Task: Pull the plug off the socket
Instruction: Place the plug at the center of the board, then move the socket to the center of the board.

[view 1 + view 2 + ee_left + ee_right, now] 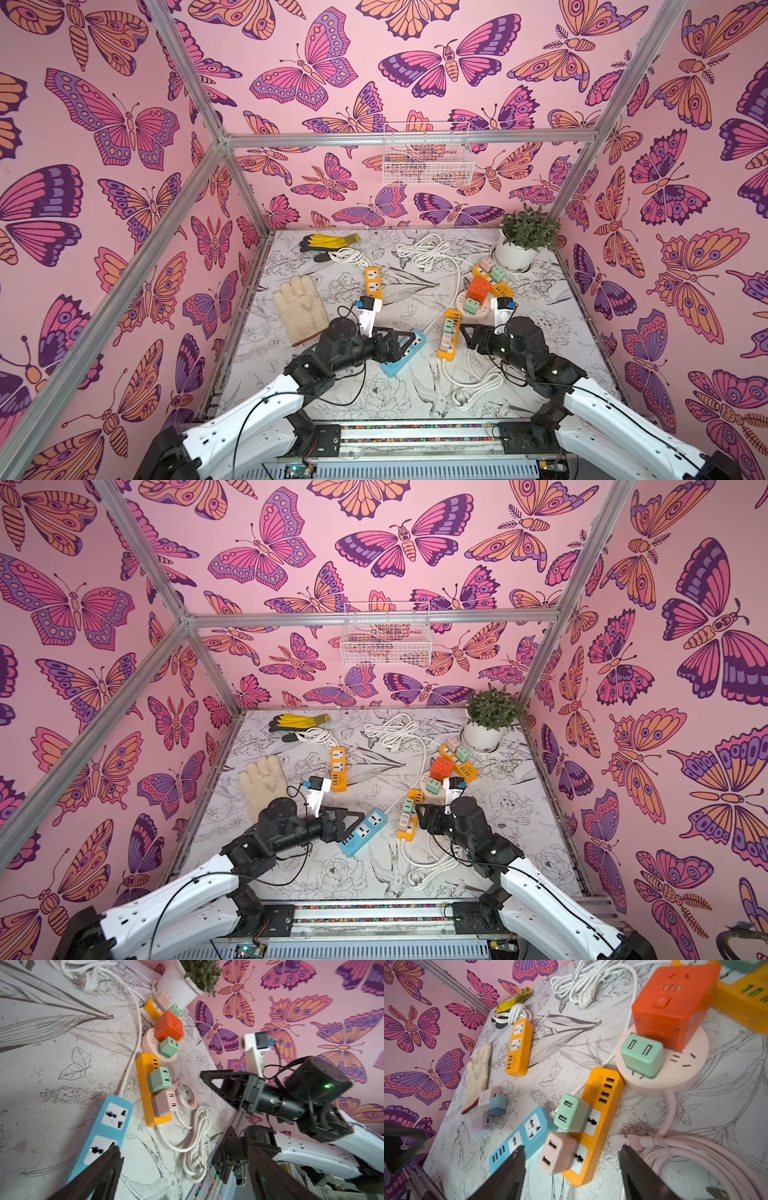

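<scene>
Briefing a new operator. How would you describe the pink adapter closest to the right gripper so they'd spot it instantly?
From the potted plant in the far right corner, come toward the arms to the orange strip nearest them. Of its two adapters, the pink adapter sits at the cord end; its neighbour is a green adapter.

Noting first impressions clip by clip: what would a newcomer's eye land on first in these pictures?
The pink butterfly-print walls dominate on three sides. Next comes the bright clutter on the sketch-printed table: a long orange power strip carrying a mint-green plug adapter and a pale pink plug adapter near the middle, with a light blue power strip beside it. Farther back right, a red-orange cube socket sits on a round pale pink socket base.
</scene>
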{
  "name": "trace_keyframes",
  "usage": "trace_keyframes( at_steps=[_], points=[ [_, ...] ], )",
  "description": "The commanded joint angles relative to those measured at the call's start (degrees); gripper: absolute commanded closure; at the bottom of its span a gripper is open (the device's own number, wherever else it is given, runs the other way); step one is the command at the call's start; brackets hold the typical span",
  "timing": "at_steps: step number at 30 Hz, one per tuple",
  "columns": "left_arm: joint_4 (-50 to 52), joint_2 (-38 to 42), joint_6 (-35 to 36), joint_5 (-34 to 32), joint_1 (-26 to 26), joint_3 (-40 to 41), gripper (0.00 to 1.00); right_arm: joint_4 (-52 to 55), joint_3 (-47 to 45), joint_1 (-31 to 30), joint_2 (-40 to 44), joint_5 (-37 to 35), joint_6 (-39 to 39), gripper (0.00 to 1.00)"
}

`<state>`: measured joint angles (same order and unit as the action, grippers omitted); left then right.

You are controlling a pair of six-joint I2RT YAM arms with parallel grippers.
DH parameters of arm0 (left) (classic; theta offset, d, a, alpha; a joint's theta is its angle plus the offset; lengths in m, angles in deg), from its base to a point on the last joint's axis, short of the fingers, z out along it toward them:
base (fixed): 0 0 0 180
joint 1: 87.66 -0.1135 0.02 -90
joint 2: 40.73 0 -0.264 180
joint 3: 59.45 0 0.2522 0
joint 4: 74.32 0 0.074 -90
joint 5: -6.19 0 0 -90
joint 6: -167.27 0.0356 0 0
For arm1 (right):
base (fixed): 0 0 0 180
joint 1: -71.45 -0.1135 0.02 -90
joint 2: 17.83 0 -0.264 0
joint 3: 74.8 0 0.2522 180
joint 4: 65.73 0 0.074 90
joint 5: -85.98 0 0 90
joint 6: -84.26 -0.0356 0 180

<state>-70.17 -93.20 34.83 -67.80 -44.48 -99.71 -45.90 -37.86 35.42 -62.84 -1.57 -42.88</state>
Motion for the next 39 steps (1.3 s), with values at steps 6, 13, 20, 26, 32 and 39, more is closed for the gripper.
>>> trace_keyframes(
  at_steps=[6,13,20,26,32,39],
  points=[
    [-4.09,-5.15,1.21,-9.25,0.07,2.21,0.01,16.74,16.76,-3.99,-17.28,-4.22,-1.35,0.45],
    [-3.58,-1.32,1.30,-13.18,-0.62,4.97,0.00,31.28,31.68,-10.31,-32.54,-23.30,-11.92,0.41],
    [-2.23,1.32,1.89,-14.34,-1.03,6.11,0.00,28.65,36.18,-11.47,-39.88,-21.81,-12.42,0.42],
    [-1.38,3.08,2.17,-14.25,-1.60,6.98,0.00,26.48,37.79,-12.23,-43.68,-19.14,-11.83,0.46],
    [-0.87,4.63,2.54,-14.34,-2.44,7.08,0.00,28.07,40.10,-12.22,-48.65,-20.63,-12.60,0.47],
    [-0.03,6.62,2.59,-13.94,-2.99,9.87,0.00,31.04,42.80,-12.22,-52.53,-22.67,-9.76,0.58]
  ],
)
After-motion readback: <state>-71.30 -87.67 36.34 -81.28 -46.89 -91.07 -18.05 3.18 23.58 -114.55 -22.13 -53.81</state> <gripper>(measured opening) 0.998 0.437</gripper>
